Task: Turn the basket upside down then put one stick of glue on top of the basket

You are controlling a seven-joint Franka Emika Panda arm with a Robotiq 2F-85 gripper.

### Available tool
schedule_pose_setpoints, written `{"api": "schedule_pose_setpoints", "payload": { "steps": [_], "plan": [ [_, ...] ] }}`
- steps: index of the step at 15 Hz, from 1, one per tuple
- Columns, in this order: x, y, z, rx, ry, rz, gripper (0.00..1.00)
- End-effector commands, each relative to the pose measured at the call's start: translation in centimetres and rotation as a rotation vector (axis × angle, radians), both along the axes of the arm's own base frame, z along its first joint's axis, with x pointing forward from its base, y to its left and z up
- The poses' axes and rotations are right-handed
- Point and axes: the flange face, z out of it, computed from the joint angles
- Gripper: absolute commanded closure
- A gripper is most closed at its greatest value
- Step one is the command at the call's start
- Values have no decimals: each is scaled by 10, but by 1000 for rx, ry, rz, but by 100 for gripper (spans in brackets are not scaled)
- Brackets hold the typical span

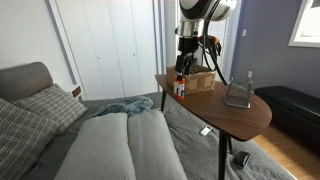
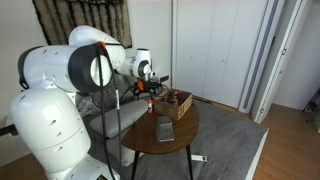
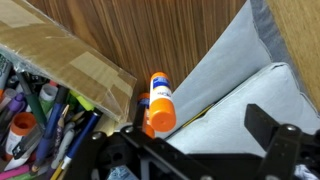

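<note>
At edge of wooden table [image 1: 255,118], just beside brown box [image 1: 201,80] full of pens: gripper [image 3: 200,148] directly above stick of glue [image 3: 160,100]. Jaws spread wide, nothing held. Stick upright on the wood, close to box corner; cannot tell if touching. Basket [image 1: 238,96] on same tabletop, in front of the box, well apart from gripper; orientation unreadable at this size. Grey bedding [image 3: 240,90] below table edge.
</note>
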Motion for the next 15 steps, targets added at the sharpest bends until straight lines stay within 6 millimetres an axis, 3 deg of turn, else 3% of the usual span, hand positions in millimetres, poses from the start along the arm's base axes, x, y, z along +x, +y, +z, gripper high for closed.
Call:
{"api": "schedule_pose_setpoints", "payload": {
  "steps": [1,6,8,9,10,15],
  "plan": [
    [11,8,-4,-16,-1,-36,0],
    [19,8,-13,-20,-21,-49,0],
    [22,10,-15,-15,-34,-48,5],
    [23,10,-17,-16,-38,-48,22],
    [24,9,-17,-21,-42,-50,31],
    [26,6,-19,-71,-65,-80,67]
  ]
}}
